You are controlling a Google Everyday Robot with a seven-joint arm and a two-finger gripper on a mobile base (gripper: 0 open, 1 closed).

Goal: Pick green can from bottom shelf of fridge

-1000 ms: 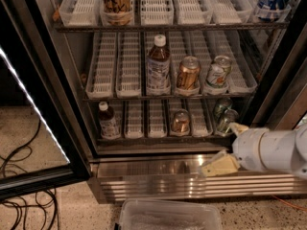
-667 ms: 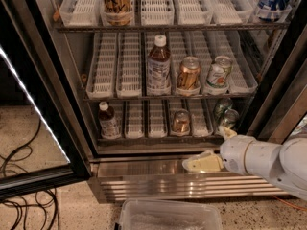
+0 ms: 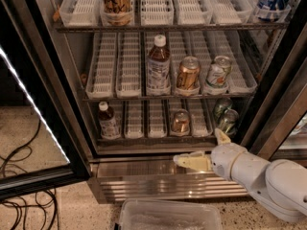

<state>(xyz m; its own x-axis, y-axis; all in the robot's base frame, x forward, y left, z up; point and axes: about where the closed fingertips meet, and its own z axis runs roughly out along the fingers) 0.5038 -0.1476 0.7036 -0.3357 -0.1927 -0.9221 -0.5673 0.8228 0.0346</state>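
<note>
Two shiny green cans stand one behind the other at the right end of the bottom shelf [image 3: 144, 139] of the fridge [image 3: 158, 178]. The front can [image 3: 229, 121] is nearest the edge and the rear can [image 3: 221, 106] is behind it. My gripper [image 3: 205, 150] is low in front of the ribbed steel base, just below and left of the front green can. It is open and empty. One cream finger [image 3: 190, 162] points left and the other [image 3: 221, 136] points up towards the can.
A copper-brown can [image 3: 181, 122] and a dark bottle [image 3: 108, 121] also stand on the bottom shelf. The rack above holds a bottle [image 3: 158, 66], a copper can [image 3: 187, 74] and a white-labelled can [image 3: 218, 73]. The glass door [image 3: 33, 128] stands open at left. A plastic bin [image 3: 170, 217] and cables [image 3: 19, 176] lie on the floor.
My arm has moved left along the front of the steel base, and the gripper now sits just under the front green can. The cans have not moved.
</note>
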